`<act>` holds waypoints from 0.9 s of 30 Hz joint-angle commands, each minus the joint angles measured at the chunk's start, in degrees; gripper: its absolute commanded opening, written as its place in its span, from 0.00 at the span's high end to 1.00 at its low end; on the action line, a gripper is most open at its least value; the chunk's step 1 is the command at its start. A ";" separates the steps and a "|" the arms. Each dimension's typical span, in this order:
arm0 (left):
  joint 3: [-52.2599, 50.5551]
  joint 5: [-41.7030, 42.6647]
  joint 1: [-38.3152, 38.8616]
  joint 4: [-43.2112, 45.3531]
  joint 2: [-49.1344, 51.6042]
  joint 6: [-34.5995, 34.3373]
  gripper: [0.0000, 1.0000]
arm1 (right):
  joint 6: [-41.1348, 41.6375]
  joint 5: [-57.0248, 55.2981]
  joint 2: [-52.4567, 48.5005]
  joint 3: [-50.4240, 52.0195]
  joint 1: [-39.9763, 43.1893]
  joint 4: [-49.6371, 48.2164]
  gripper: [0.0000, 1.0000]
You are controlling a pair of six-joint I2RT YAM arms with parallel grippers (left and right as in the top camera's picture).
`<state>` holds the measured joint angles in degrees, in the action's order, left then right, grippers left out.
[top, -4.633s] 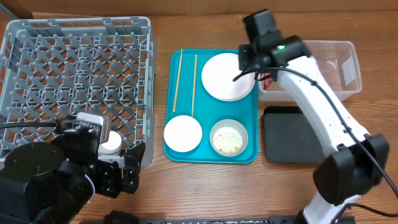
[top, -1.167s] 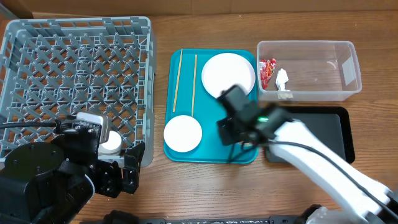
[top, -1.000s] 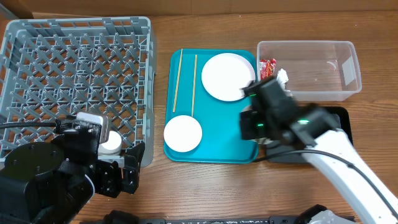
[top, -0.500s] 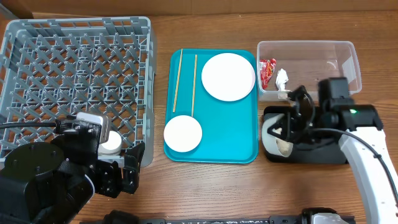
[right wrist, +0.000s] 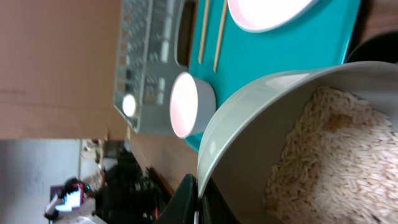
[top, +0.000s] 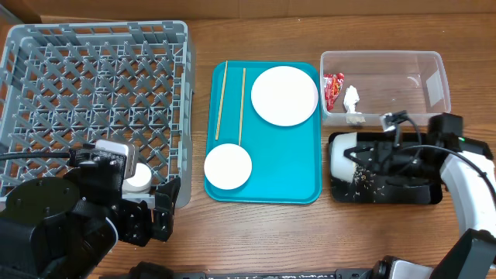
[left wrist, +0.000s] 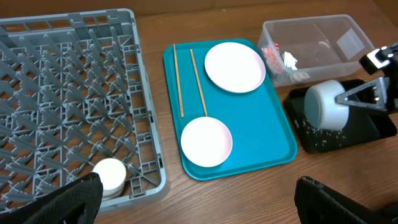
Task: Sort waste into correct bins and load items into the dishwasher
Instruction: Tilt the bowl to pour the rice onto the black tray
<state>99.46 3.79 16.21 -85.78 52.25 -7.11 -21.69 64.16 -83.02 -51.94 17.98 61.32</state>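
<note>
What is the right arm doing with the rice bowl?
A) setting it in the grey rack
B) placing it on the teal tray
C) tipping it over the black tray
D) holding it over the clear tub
C: the right gripper holds the bowl on its side over the black tray, where rice grains lie scattered.

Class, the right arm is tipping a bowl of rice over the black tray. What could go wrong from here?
1. The right gripper holds the tipped bowl only by a pinch on its rim, so the bowl might slip.
2. The rice is landing near the left end of the black tray, so grains could scatter onto the table.
3. The right wrist view shows much rice packed inside the bowl, so it may not empty fully.
</note>
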 commanded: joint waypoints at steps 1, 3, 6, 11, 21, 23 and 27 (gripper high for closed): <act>0.04 -0.63 0.33 0.09 -0.09 -0.39 0.00 | -4.15 5.53 0.07 0.20 3.41 0.57 0.96; 0.04 -0.63 0.33 0.09 -0.09 -0.42 0.00 | -5.70 5.68 0.07 0.20 4.37 1.11 0.96; 0.02 -0.63 0.33 0.09 -0.09 -0.42 0.00 | -7.50 6.82 0.04 0.20 4.72 1.11 0.96; 0.04 -0.63 0.33 0.09 -0.09 -0.39 0.00 | -11.13 7.87 -0.11 0.20 5.14 0.09 0.96; 0.04 -0.63 0.33 0.09 -0.09 -0.42 0.00 | -11.39 11.39 -1.20 0.24 11.13 2.03 0.96; 0.04 -0.63 0.33 0.09 -0.09 -0.39 0.00 | -12.52 11.41 -1.79 0.24 11.69 2.69 0.96; 0.04 -0.63 0.33 0.09 -0.09 -0.39 0.00 | -13.53 12.17 -2.19 0.26 11.67 4.00 0.96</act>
<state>99.46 3.79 16.21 -85.78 52.25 -7.11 -33.17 73.56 -85.10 -51.94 29.61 65.14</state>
